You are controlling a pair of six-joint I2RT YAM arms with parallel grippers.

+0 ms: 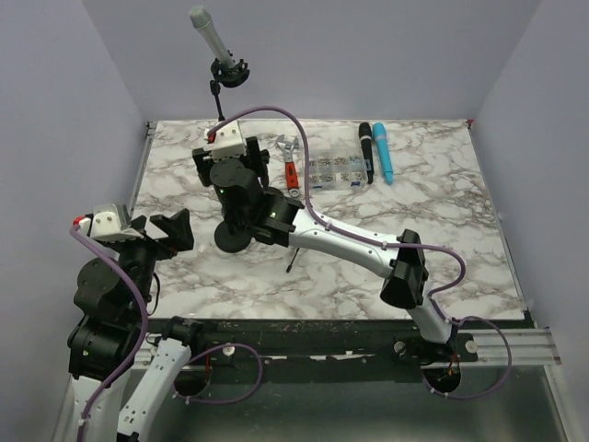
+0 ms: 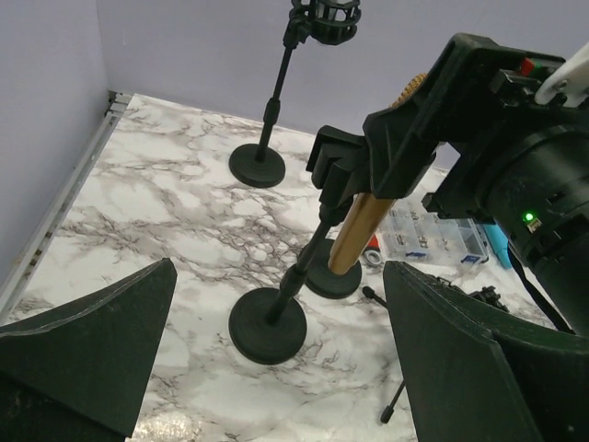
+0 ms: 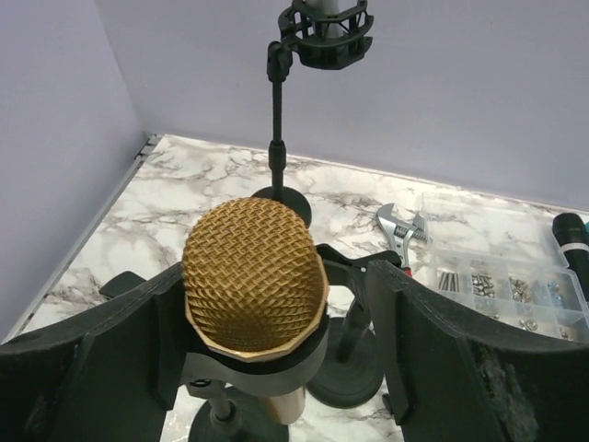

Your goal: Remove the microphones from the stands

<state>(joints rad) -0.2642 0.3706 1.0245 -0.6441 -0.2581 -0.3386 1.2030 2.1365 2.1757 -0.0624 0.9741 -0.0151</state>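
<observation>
A gold mesh-headed microphone [image 3: 253, 276] sits upright in the black clip of a short stand [image 2: 267, 324], its gold handle [image 2: 359, 230] hanging below the clip. My right gripper [image 3: 276, 313] is open and straddles the microphone's head. Its left finger [image 3: 138, 322] lies close against the clip, and a gap shows at the right finger [image 3: 423, 331]. From above, the right gripper [image 1: 241, 175] hides the microphone. At the table's left edge my left gripper [image 1: 170, 230] is open, its fingers [image 2: 92, 359] wide apart with only bare marble between them.
A second round stand base [image 2: 333, 276] stands just behind the first. A tall stand with a grey microphone [image 1: 210, 32] is at the back left. A wrench [image 1: 290, 161], a clear screw box [image 1: 336, 170], a black microphone [image 1: 365, 152] and a blue one [image 1: 383, 152] lie at the back.
</observation>
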